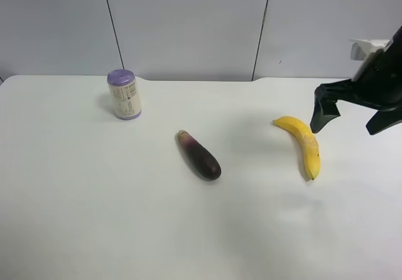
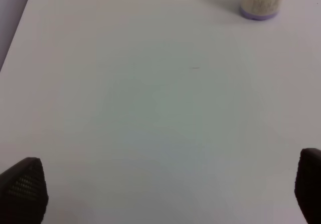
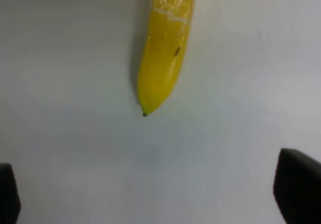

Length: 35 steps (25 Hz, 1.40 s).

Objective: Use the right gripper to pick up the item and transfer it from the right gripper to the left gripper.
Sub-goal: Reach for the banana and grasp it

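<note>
The yellow banana (image 1: 301, 145) lies on the white table (image 1: 94, 230), right of centre. In the right wrist view the banana (image 3: 163, 53) points its dark tip toward the gripper. My right gripper (image 1: 348, 122) hangs just right of the banana on the arm with the white bracket. It is open and empty; in its wrist view the right gripper (image 3: 153, 194) has its fingertips (image 3: 298, 189) wide apart, short of the banana's tip. My left gripper (image 2: 165, 189) is open and empty over bare table, and it is out of the exterior high view.
A dark purple eggplant (image 1: 198, 156) lies near the table's middle, left of the banana. A purple-lidded can (image 1: 124, 94) stands at the back left; it also shows in the left wrist view (image 2: 261, 0). A grey panelled wall runs behind the table.
</note>
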Available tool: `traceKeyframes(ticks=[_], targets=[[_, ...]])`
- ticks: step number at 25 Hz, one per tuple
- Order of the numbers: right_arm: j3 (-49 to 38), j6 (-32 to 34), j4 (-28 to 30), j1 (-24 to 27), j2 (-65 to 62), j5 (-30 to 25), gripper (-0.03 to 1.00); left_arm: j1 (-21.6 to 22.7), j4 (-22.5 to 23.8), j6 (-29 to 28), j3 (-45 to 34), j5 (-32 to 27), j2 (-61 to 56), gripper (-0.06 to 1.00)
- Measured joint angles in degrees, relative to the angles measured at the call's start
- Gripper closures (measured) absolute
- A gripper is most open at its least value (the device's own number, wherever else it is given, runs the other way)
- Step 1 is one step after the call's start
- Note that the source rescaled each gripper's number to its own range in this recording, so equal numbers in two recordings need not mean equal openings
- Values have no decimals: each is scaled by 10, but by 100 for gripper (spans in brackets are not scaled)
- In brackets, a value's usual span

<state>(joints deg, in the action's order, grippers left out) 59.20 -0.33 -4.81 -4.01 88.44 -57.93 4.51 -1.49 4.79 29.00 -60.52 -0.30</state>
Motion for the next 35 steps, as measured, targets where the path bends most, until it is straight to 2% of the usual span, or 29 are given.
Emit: traceKeyframes(ticks=[13, 25, 35], targets=[[2, -21, 1, 0, 127, 45, -3, 0, 0, 0, 0, 0, 0, -6], [2, -57, 1, 0, 190, 117, -3, 0, 0, 0, 0, 0, 0, -6], [2, -70, 1, 0, 238, 134, -3, 0, 0, 0, 0, 0, 0, -6]])
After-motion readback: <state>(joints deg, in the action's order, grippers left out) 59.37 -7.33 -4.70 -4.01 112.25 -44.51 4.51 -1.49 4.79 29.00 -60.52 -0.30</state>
